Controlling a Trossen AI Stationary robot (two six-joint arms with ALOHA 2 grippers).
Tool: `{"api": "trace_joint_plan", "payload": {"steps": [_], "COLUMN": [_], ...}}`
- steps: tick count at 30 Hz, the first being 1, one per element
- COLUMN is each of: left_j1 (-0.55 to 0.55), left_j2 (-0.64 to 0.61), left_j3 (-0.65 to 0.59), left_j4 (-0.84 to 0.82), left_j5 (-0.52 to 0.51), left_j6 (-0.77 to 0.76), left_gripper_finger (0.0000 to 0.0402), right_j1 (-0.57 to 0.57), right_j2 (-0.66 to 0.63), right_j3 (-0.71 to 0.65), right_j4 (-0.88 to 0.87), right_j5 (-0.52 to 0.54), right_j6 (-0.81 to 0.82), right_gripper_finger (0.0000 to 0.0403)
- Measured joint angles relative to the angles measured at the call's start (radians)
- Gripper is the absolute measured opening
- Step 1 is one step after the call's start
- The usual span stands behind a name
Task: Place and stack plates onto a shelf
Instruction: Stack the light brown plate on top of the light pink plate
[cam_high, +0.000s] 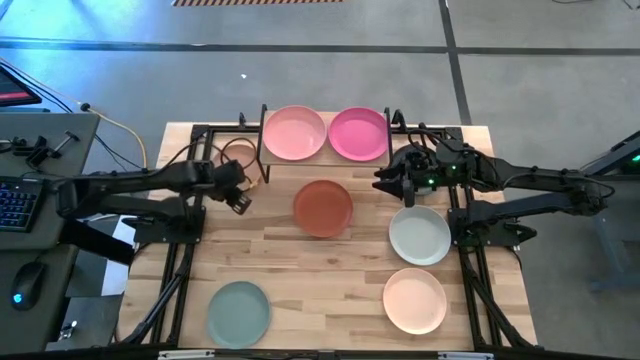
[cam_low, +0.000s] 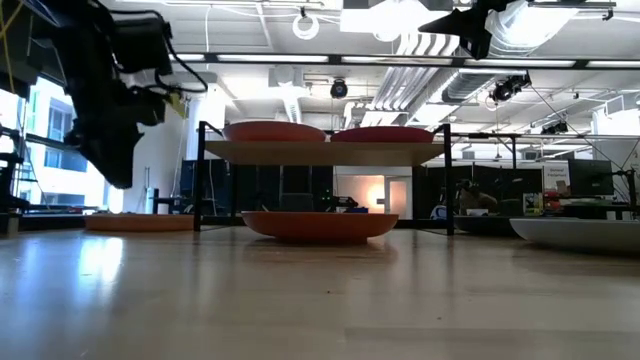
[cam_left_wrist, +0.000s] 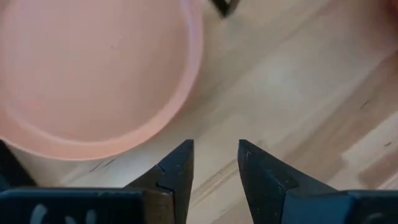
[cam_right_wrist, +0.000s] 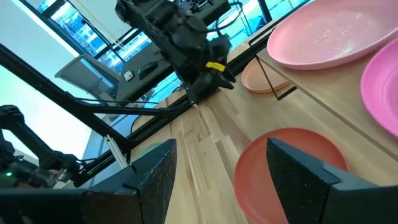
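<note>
I have the left gripper (cam_high: 241, 203) hanging above the worktop (cam_high: 330, 270) just in front of the peach plate (cam_high: 238, 155), its jaws parted by a narrow gap with nothing between them; in the left wrist view the plate's rim lies just ahead of the fingertips (cam_left_wrist: 183, 158) and off to one side, not between them. That plate sits on the worktop beside the shelf's (cam_high: 326, 158) left end, partly under its black frame; being round, it has no long axis, so what matters is meeting the near rim edge-on. My left arm is plainly the nearer one to it.

The light pink plate (cam_high: 294, 132) and magenta plate (cam_high: 358, 133) lie side by side on the shelf; the terracotta plate (cam_high: 322, 207) rests on the worktop in front of it, between the two arms. The right gripper (cam_high: 392, 182) waits near the shelf's right end with jaws wide and empty, looking across the terracotta plate. Pale grey-white (cam_high: 419, 235), cream (cam_high: 414, 300) and sage green (cam_high: 239, 312) plates lie nearer the front edge.

I judge the next move as a short advance and shift toward the peach rim.
</note>
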Motion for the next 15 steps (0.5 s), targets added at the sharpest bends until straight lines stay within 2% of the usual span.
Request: {"api": "trace_joint_plan", "payload": {"steps": [5, 9, 15], "left_j1": [0.072, 0.099, 0.130], "left_j2": [0.073, 0.113, 0.158], "left_j3": [0.000, 0.000, 0.000], "left_j4": [0.025, 0.059, 0.090], "left_j5": [0.005, 0.011, -0.069], "left_j6": [0.050, 0.031, 0.000], "left_gripper_finger": [0.0103, 0.0097, 0.0085], "right_j1": [0.000, 0.000, 0.000], "right_j2": [0.000, 0.000, 0.000], "right_j3": [0.000, 0.000, 0.000], "right_j4": [0.000, 0.000, 0.000], "right_j5": [0.000, 0.002, 0.025], "right_j6": [0.008, 0.008, 0.032], "right_gripper_finger": [0.0229, 0.0229, 0.0229]}}
